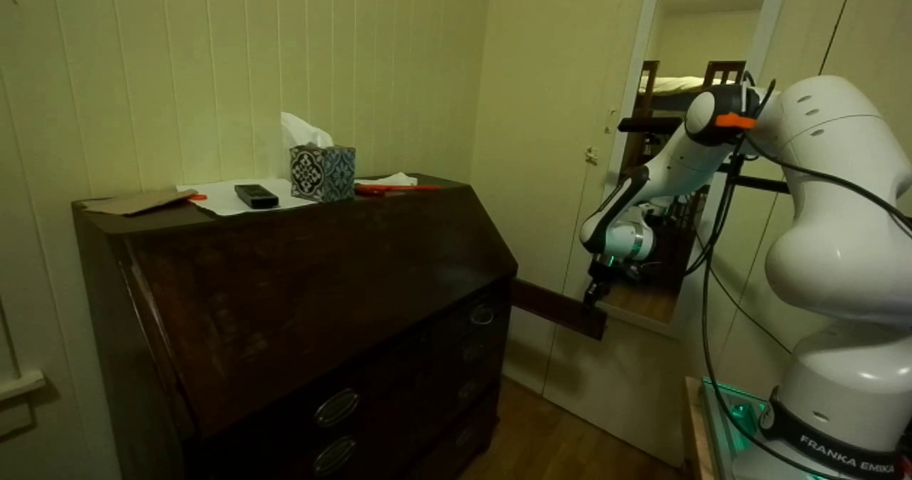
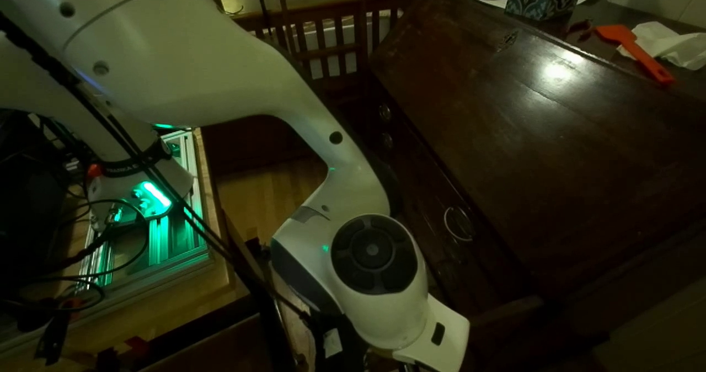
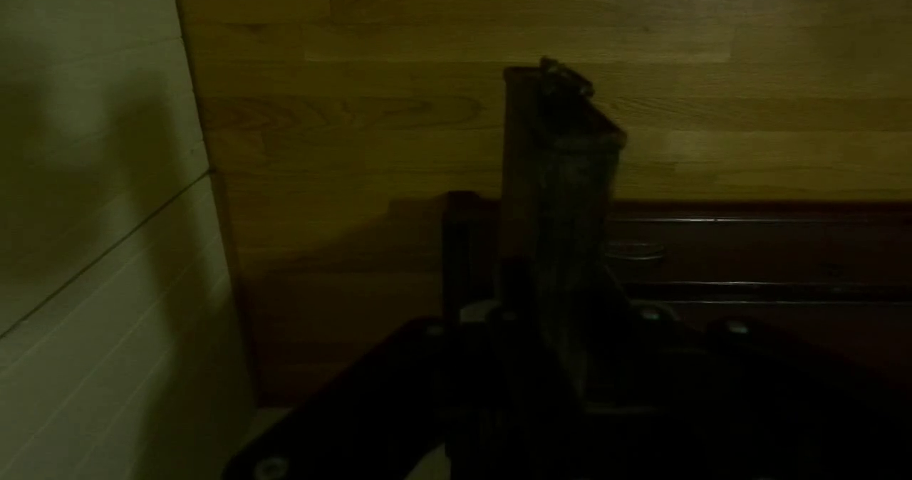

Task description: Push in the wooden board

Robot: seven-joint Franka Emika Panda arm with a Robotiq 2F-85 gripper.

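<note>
In an exterior view, the wooden board (image 1: 545, 303) is jutting from the desk (image 1: 320, 288); only the wrist view is showing the small fitting (image 3: 565, 79) on its outer end. Near that end, the jaws are standing narrow, clasping the board. In an exterior view, the arm (image 2: 358, 162) is keeping them from clear sight. A tissue box (image 1: 323, 174) and red tool (image 1: 395, 189) are resting on the top surface (image 1: 449, 182).
</note>
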